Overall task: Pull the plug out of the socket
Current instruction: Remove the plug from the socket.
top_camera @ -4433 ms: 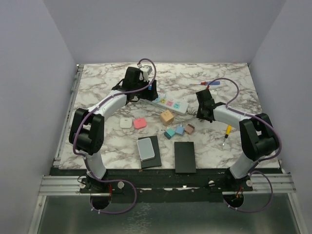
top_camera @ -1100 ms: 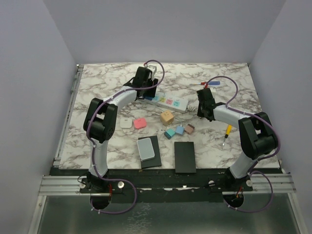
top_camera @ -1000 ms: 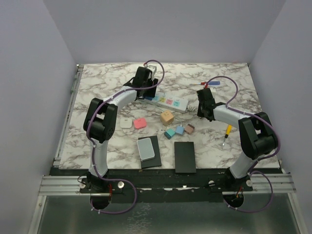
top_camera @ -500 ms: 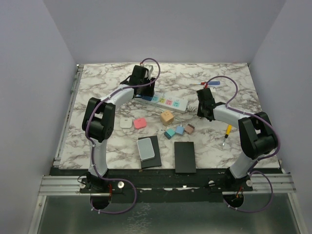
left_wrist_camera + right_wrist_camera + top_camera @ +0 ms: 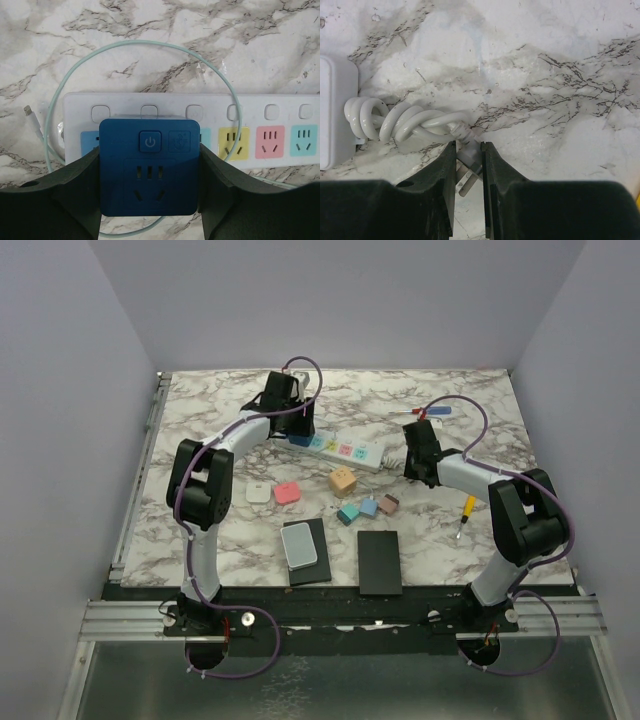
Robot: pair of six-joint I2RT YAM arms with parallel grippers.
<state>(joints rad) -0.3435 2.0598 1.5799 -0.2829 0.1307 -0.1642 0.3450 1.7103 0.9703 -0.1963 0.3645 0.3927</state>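
Both clamped: left claw point(image 5: 149, 165) on blue plug point(image 5: 148, 145), seemingly seated in socket point(image 5: 280, 107); right claw point(image 5: 469, 150) on cord plug point(image 5: 469, 169).

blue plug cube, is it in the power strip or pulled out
Cannot tell. The left pincer is shut on the blue plug cube, which covers part of the power strip; no prongs or gap show.
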